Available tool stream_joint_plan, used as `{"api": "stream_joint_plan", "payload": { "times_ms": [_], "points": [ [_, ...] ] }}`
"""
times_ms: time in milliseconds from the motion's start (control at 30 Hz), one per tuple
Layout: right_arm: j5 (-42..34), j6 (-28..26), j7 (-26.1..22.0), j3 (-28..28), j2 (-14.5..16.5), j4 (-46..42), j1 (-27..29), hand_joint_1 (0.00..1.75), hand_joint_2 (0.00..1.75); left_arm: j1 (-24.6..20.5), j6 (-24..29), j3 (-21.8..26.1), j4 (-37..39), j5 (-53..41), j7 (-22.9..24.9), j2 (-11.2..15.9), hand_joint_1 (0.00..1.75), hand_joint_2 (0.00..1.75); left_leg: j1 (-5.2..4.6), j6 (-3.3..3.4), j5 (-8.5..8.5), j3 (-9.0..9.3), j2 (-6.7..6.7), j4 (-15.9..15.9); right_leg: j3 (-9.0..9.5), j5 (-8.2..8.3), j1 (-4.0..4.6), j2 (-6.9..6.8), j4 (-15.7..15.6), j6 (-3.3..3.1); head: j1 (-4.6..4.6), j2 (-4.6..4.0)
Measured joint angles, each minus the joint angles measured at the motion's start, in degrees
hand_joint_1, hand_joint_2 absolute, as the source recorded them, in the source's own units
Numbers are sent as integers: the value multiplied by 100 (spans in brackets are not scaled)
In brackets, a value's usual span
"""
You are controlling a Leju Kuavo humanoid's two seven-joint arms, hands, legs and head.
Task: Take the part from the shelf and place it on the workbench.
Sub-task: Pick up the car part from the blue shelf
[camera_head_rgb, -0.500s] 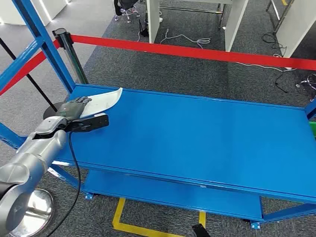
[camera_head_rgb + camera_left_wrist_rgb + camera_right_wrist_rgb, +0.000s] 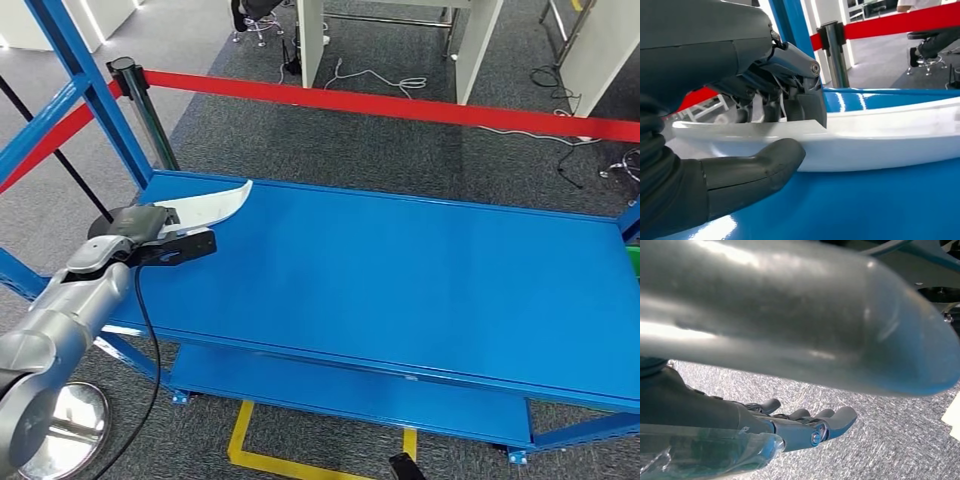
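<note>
Head view shows you the left hand (image 2: pixel 145 222) at the far left corner of the blue shelf (image 2: pixel 392 270), fingers (image 2: pixel 806 102) above and thumb below clamped on the white part (image 2: pixel 215 203), gripping one end so it lifts clear. The right hand (image 2: pixel 806 427) hangs over carpet, fingers loosely extended, holding nothing.

Head view high, facing down over blue shelf (image 2: pixel 392 270); left wrist view close, shares it.
</note>
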Motion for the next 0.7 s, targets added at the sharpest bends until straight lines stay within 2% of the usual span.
{"api": "stream_joint_plan", "payload": {
  "times_ms": [700],
  "points": [
    [78,-17,-16,-36,0,1,-32,0,0,-35,0,-1,0,16,-61,3,175,175,0,0,1,2,1,0,0,1,0,3,0,0,1,0]
  ]
}}
